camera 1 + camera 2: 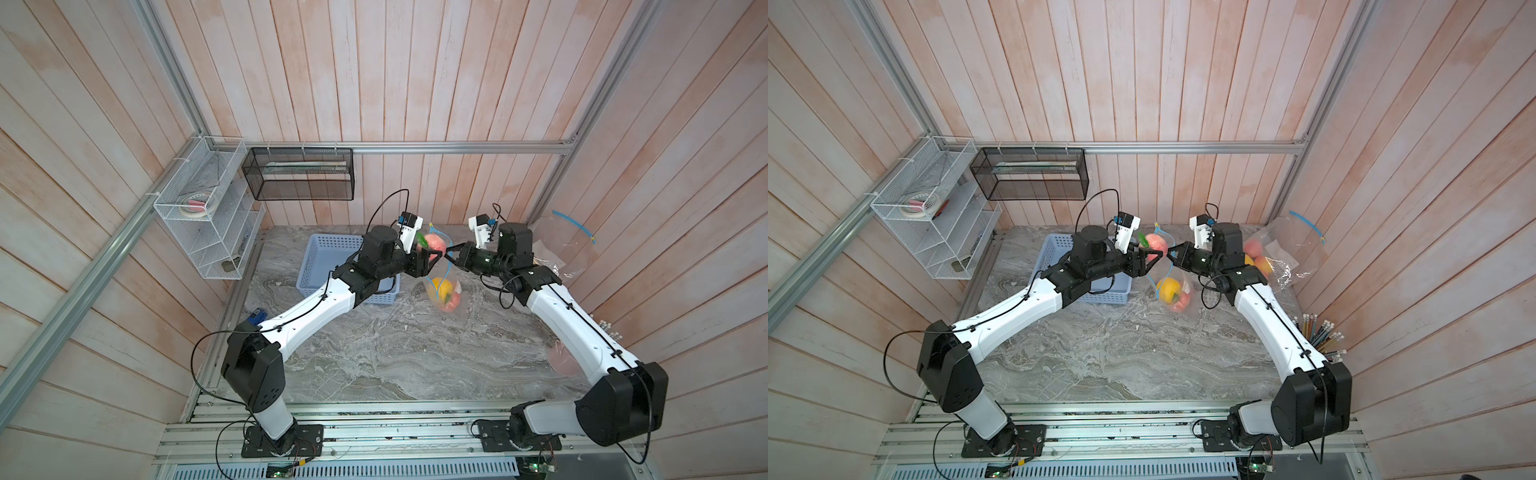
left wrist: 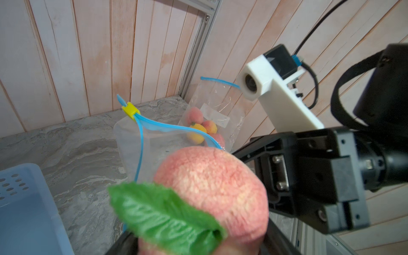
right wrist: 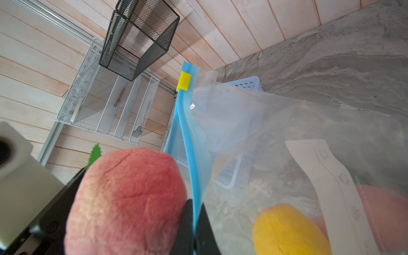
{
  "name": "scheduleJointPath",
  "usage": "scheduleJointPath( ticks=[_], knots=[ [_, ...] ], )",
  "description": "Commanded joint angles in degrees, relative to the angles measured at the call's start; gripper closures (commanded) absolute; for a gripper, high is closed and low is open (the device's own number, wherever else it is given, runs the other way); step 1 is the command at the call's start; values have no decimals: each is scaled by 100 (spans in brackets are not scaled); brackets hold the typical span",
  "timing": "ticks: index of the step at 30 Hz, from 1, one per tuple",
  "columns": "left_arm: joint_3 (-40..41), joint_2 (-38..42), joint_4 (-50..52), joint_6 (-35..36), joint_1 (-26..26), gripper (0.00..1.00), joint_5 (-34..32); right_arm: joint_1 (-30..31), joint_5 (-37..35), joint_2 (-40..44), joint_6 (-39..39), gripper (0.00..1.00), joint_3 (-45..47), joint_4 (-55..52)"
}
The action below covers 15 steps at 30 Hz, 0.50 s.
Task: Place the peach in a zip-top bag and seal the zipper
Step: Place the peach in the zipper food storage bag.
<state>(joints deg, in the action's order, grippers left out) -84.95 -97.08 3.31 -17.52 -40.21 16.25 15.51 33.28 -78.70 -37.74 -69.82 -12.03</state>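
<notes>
Two-handed, hung above the grey table (image 1: 374, 353), near the blue basket (image 1: 324, 249). Pinched the blue zip edge of the clear bag (image 3: 254, 123) with the right gripper (image 1: 451, 250), jaws pressed together. Gripped the pink peach (image 1: 434, 243) in the left gripper (image 1: 433, 254), just beside the open bag mouth, not inside. Showed the yellow slider (image 3: 183, 81) at the zip's end.

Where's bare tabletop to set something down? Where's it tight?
Free: front-centre of the table, between left arm and right arm, in front of the held zip-top bag. Tight: the back: blue basket, peach in left gripper, right gripper on the bag's zipper, second bag in the corner.
</notes>
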Motion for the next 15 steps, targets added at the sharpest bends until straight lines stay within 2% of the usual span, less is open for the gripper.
scheduleJointPath(
  ticks=[1,6,13,15],
  knots=[
    [-264,-118,408,314,-15,40,-214,-20,117,64,-56,100,-234,206],
    [-328,-147,727,593,4,36,-341,-107,227,148,-227,100,-135,388],
    [-552,-276,1070,903,4,36,-66,-280,529,253,-479,100,19,719],
    [-649,-318,1234,997,4,34,-174,-296,538,283,-498,100,29,745]
  ],
)
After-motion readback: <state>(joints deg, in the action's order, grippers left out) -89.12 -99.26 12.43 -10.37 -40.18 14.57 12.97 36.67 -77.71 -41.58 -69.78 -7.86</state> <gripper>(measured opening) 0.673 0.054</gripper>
